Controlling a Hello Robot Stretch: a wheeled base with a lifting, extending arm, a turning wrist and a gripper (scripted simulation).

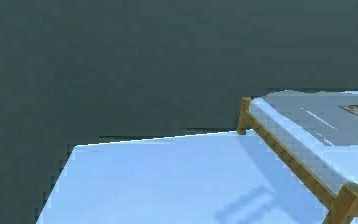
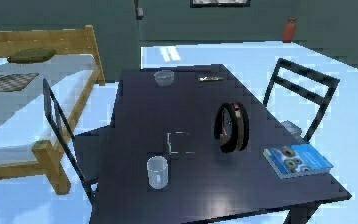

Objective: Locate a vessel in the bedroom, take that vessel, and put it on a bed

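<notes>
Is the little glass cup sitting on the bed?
No, the glass cup stands on the dark table, with the bed off to its side.

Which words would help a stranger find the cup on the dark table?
Find the dark table beside the wooden bed. Near the table's closest edge stands a small pale cup. It is taller than the shallow bowl at the far end, and a small clear object lies just beyond it.

A dark table (image 2: 187, 105), a black chair (image 2: 59, 120) on one side, a second chair (image 2: 299, 88) opposite. On top sit a black ring-shaped thing (image 2: 230, 127) and a blue book (image 2: 297, 160) — far off, a red object (image 2: 288, 30) by the wall.
</notes>
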